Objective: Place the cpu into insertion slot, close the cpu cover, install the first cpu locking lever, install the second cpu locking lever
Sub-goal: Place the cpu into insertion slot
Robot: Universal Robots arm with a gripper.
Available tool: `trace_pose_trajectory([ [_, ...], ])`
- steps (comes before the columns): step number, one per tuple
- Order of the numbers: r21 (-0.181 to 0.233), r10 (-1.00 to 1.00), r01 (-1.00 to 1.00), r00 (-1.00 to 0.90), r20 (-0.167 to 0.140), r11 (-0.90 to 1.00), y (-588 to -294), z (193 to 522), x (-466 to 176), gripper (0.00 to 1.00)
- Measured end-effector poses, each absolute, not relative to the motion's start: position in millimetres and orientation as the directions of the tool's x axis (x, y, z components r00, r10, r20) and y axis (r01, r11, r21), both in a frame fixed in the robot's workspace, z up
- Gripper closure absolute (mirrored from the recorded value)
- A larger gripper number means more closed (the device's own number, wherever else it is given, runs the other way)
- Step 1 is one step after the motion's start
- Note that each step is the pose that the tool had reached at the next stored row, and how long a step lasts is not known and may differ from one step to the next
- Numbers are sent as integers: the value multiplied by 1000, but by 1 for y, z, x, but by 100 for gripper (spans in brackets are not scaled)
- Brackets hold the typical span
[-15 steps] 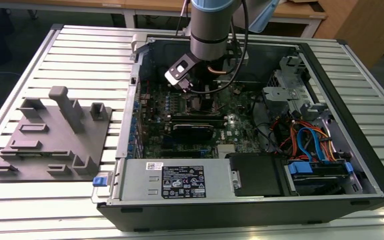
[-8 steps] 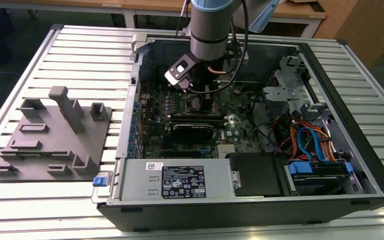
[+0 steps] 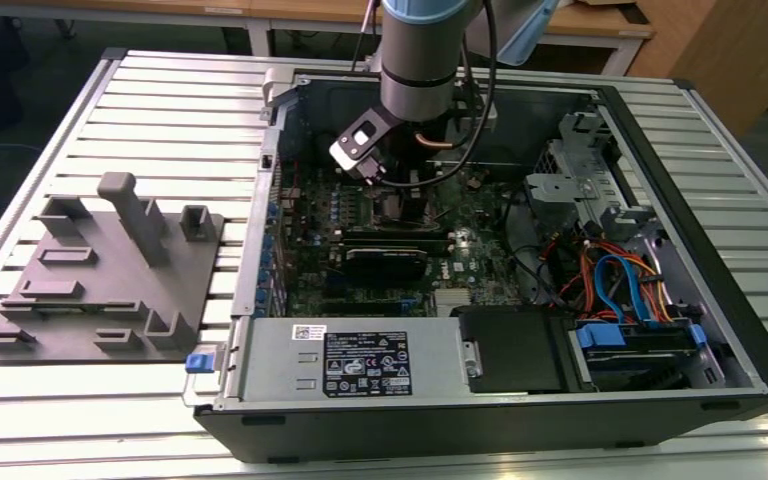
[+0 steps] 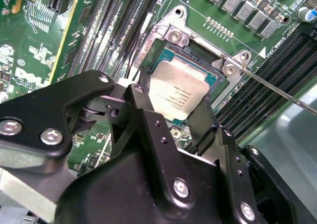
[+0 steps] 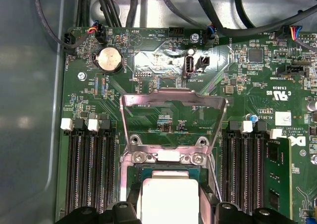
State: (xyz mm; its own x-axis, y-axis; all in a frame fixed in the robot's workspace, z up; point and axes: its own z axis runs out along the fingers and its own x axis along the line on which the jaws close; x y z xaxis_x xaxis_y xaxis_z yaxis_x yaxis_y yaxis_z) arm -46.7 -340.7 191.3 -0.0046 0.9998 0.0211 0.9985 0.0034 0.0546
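The arm [image 3: 424, 50] is reaching down into the open computer case [image 3: 744, 345], which is lying on the slatted metal counter [image 3: 171, 110]. In the second wrist view the hand [image 4: 174, 101] is pinching the cpu [image 4: 179, 87], with a black finger [image 4: 142, 97] pressing against each of two opposite edges. The cpu is sitting in the insertion slot [image 4: 157, 55], its silvery top facing up and its green border showing along one side. In the first wrist view the cpu cover [image 5: 173, 100] is standing raised on its hinge at the slot's edge, not closed. A thin locking lever [image 4: 277, 91] is slanting away from one corner of the slot, over the black memory slots [image 5: 89, 174]. A grey moulded fixture [image 3: 104, 290] is resting on the counter beside the case, toward the exterior view's left.
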Motion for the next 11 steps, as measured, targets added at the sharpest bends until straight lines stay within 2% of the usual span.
trace_pose_trajectory([
  [3,54,1000,999,-5,21,3,-341,191,-47,45],
  [4,54,1000,999,-5,20,4,-341,191,-47,38],
  [11,54,1000,999,-4,20,3,-341,192,-47,38],
])
